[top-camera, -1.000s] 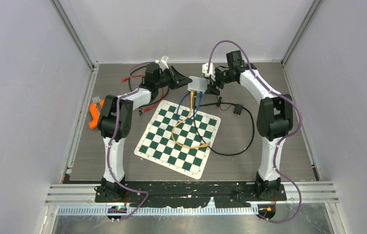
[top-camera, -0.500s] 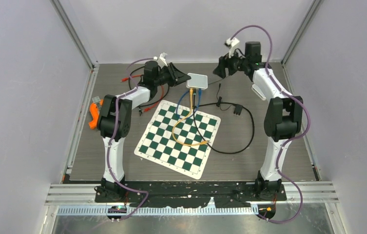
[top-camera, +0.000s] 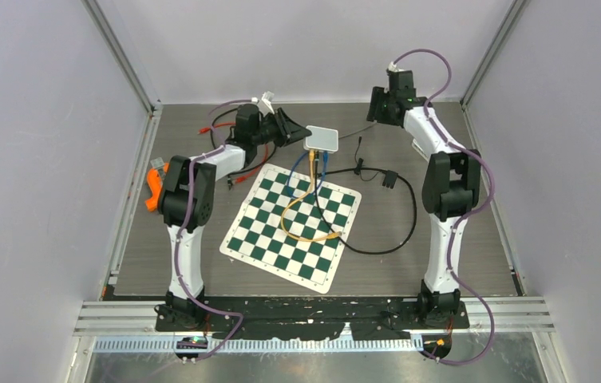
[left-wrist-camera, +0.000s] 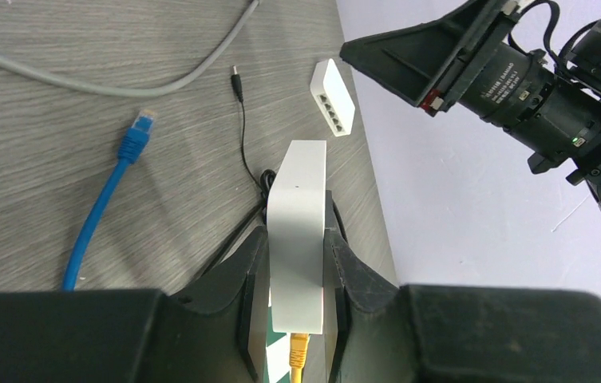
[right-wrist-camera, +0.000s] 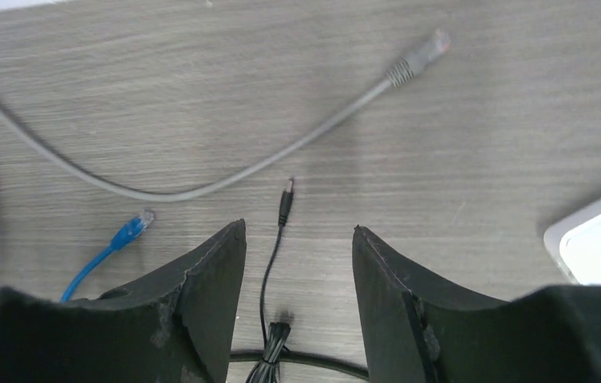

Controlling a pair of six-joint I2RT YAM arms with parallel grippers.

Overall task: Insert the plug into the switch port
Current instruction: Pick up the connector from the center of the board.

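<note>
My left gripper [top-camera: 301,132] [left-wrist-camera: 297,233] is shut on a white switch [top-camera: 322,138] [left-wrist-camera: 298,207], held flat above the table. A yellow plug [left-wrist-camera: 298,353] sits in the switch's near edge, and yellow and blue cables [top-camera: 313,171] hang from it onto the chessboard mat. A loose blue plug [left-wrist-camera: 139,128] [right-wrist-camera: 131,231], a grey plug [right-wrist-camera: 421,52] and a black barrel plug [left-wrist-camera: 236,81] [right-wrist-camera: 285,195] lie on the table. My right gripper [top-camera: 374,108] [right-wrist-camera: 297,228] hangs open over the barrel plug's lead, holding nothing.
A green-and-white chessboard mat [top-camera: 289,227] lies mid-table. A second white switch [left-wrist-camera: 333,97] rests on the table, ports showing. A white box corner [right-wrist-camera: 600,239] shows at the right. A black adapter and cord [top-camera: 389,179], red leads [top-camera: 215,128] and an orange tool [top-camera: 155,185] lie around.
My right gripper has drawn back from the switch toward the back wall, turned downward and narrowed its jaws somewhat. The left gripper keeps the switch in nearly the same place.
</note>
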